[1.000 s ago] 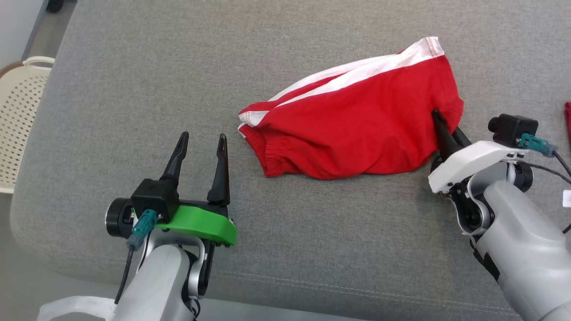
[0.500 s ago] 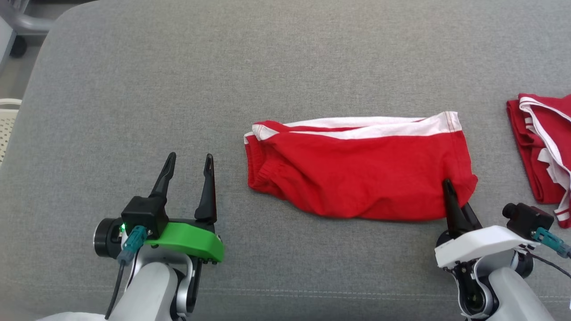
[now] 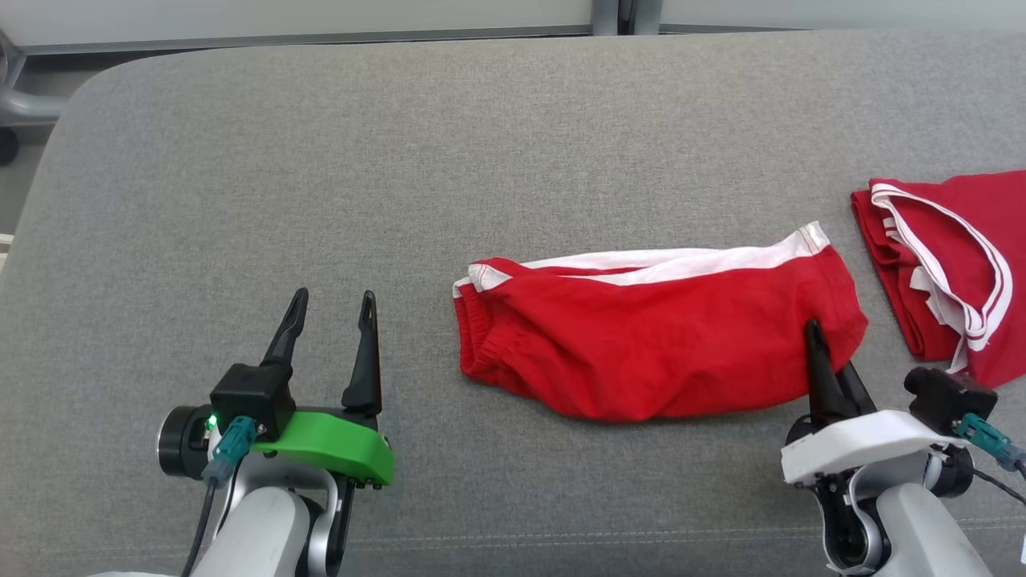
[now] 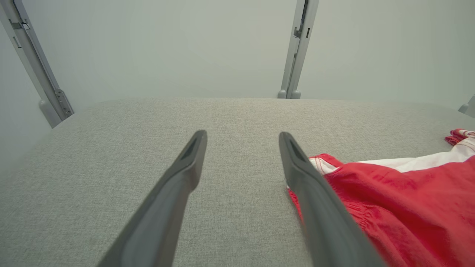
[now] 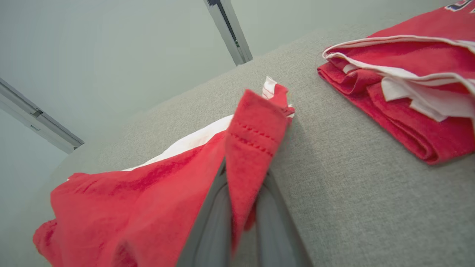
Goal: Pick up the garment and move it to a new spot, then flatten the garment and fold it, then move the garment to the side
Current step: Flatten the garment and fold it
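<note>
Grey fabric bench (image 3: 240, 160): my right fingers (image 3: 817, 370) grip the red garment (image 3: 641, 353) at its near right corner; my left fingers (image 3: 365, 361), spread apart, hold nothing.

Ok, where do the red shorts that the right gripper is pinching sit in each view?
Head view: the red shorts lie centre-right on the grey surface, with the right gripper shut on their right end.
Left wrist view: lower right, partly behind a finger of the open left gripper.
Right wrist view: lower left to centre, a fold rising between the fingers.
Shared landmark: the white stripe along the shorts' far edge.
</note>
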Available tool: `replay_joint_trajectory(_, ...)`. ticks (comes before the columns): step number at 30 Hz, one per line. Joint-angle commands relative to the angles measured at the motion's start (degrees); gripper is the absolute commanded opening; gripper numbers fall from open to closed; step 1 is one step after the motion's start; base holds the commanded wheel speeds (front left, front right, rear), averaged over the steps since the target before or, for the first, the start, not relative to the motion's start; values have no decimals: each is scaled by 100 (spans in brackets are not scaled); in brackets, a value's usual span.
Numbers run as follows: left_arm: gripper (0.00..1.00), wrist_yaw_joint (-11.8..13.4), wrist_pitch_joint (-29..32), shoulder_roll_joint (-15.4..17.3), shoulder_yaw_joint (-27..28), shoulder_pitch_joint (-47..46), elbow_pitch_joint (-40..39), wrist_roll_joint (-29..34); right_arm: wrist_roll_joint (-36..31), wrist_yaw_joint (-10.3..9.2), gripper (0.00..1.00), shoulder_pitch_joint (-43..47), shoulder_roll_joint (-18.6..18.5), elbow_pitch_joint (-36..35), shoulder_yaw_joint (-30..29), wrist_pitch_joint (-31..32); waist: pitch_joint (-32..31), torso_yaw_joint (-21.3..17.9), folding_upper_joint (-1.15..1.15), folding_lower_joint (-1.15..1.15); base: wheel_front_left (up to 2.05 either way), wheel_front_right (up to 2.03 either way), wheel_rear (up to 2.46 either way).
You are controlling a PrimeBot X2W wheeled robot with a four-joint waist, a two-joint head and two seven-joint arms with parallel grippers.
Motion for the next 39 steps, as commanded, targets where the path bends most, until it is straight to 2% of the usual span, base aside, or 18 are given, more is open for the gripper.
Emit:
replay_joint_trajectory(1,100,21,21,56,10,73,-35,-29,-242,2,0,-108,-3,-137,106,-13,-10,4,0,0,0,0,0)
replay_joint_trajectory(5,100,27,38,65,1,59,-84,-29,-619,2,0,-205,-18,-286,511,-13,-11,35,0,0,0,0,0)
replay_joint_trajectory(12,100,49,35,6,-42,42,-108,-75,-967,2,0,-665,-71,-249,1968,-12,-10,220,0,0,0,0,0)
replay_joint_trajectory(16,100,38,11,-31,-71,5,-101,-86,-809,2,0,-958,-49,37,2635,48,24,357,0,0,0,0,0)
replay_joint_trajectory(25,100,6,-40,-101,-125,-72,-27,-122,-302,1,0,-1565,125,1091,3501,115,116,609,0,0,0,0,0)
replay_joint_trajectory(26,100,14,-47,-107,-125,-74,-20,-128,-237,1,30,-1618,141,1206,3559,141,125,623,0,0,0,0,0)
replay_joint_trajectory(27,100,19,-56,-107,-128,-75,-13,-124,-190,1,100,-1669,157,1289,3630,154,131,633,0,0,0,0,0)
replay_joint_trajectory(32,100,49,-80,-107,-122,-67,12,-140,-26,1,100,-1819,208,1400,3896,64,145,632,0,0,0,0,0)
replay_joint_trajectory(36,100,64,-96,-88,-111,-79,25,-158,59,1,100,-1835,108,1087,4108,7,137,579,0,0,0,0,0)
replay_joint_trajectory(39,100,97,-114,-25,-89,-90,34,-118,4,1,100,-1681,-52,626,4013,-18,98,516,0,0,0,0,0)
